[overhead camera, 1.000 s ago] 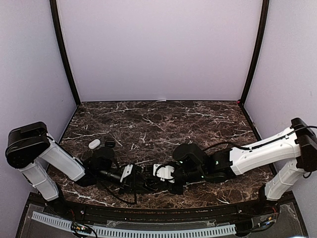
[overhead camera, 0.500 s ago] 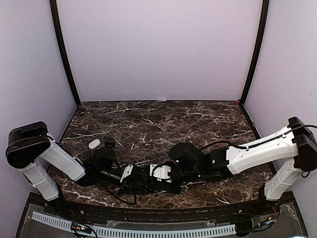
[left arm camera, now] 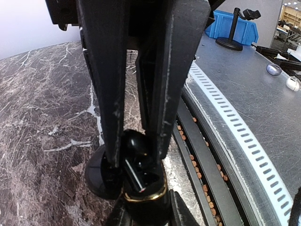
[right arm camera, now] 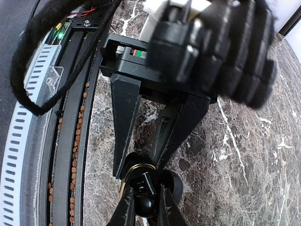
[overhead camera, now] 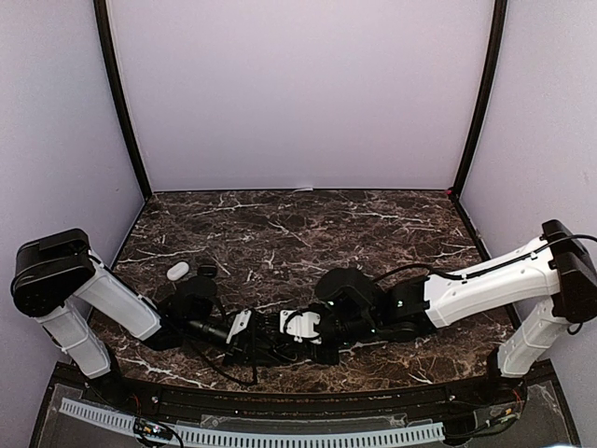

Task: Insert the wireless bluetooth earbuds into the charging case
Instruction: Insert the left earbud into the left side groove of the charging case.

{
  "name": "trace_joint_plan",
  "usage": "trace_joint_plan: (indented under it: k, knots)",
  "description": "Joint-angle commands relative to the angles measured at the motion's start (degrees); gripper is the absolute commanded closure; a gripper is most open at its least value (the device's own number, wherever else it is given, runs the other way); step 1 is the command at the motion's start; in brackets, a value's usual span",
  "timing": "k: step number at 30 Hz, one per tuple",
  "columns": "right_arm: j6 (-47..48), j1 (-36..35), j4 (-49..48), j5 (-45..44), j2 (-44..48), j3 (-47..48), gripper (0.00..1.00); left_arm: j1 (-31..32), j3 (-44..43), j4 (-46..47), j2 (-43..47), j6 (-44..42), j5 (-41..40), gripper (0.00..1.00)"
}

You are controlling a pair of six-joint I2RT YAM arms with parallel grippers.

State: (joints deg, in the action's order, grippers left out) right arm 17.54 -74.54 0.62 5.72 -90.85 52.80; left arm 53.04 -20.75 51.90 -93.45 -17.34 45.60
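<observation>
The black charging case [left arm camera: 149, 194] with a gold rim stands open near the table's front edge, its round lid [left arm camera: 98, 175] swung to the side. My left gripper [left arm camera: 137, 159] is shut on the case's sides. My right gripper [right arm camera: 146, 190] is shut on a glossy black earbud [right arm camera: 146, 205], whose stem [right arm camera: 150, 181] reaches into the case's opening. In the top view both grippers [overhead camera: 278, 340] meet tip to tip and hide the case.
A small white oval object [overhead camera: 177, 271] and a small black object [overhead camera: 207, 271] lie at the left of the marble table [overhead camera: 308, 233]. A black rail and white slotted strip [overhead camera: 280, 435] run along the front edge, close to the case. Walls enclose three sides.
My right gripper has moved slightly left towards the left gripper. The left arm has stayed in place.
</observation>
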Motion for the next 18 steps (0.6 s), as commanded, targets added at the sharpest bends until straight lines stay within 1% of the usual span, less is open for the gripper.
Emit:
trace_joint_plan:
  k: [1,8,11,14,18]
  knots:
    - [1.36,-0.59,0.51,-1.42,-2.07,2.47,1.00,0.23,-1.52,-0.97,-0.03,0.00,2.91,0.93]
    - [3.10,-1.74,2.84,-2.90,-3.08,4.06,1.00,0.23,-2.89,-3.64,-0.76,0.29,6.01,0.93]
    - [4.85,-3.05,4.04,-3.98,-3.41,4.46,1.00,0.23,-4.24,-5.54,-1.46,1.02,9.33,0.93]
    - [6.70,-4.86,4.25,-5.96,-3.28,3.96,1.00,0.23,-5.17,-6.56,-2.20,1.92,12.17,0.93]
    - [9.11,-7.04,3.67,-9.20,-3.02,2.94,1.00,0.23,-5.39,-6.69,-2.48,2.28,13.93,0.92]
